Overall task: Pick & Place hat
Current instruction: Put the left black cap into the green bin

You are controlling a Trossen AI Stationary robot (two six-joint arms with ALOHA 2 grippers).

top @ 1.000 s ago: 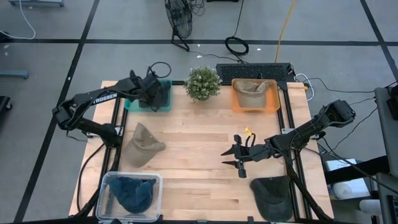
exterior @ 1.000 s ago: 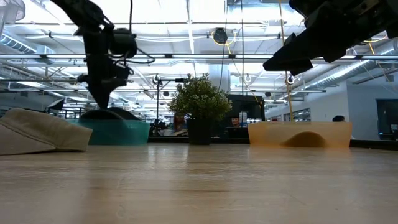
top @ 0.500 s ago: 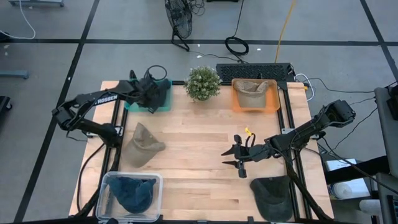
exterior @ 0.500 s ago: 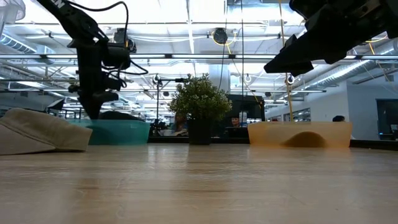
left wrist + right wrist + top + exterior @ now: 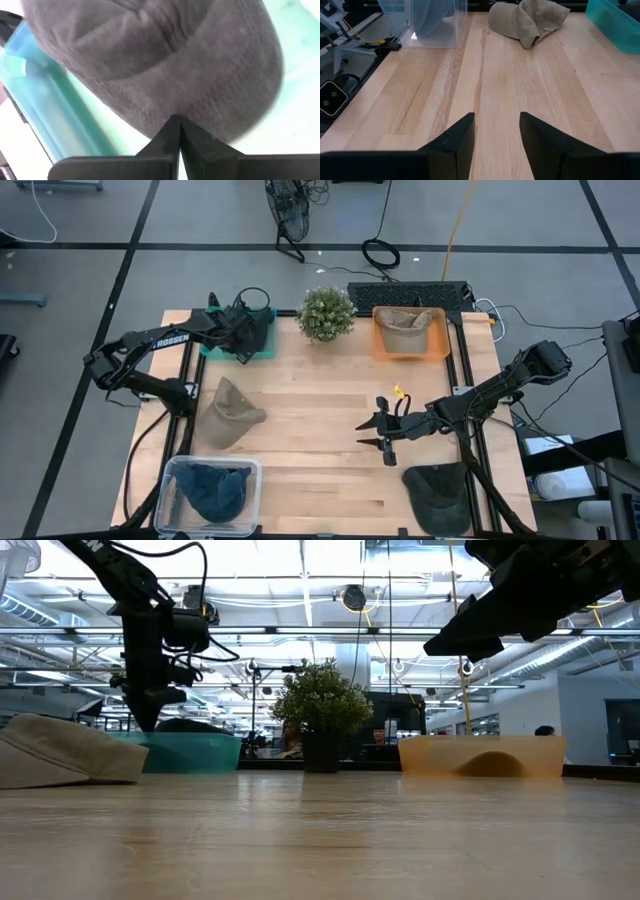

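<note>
High view: five hats, three bins, one plant.

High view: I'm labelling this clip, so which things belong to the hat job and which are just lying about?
In the job:
- left hand, shut, down in the teal bin
- grey hat in that bin

Lying about:
- tan hat on the table
- orange bin with a hat
- clear bin with a blue hat
- dark hat
- plant
- right hand, open, waiting mid-table
</note>
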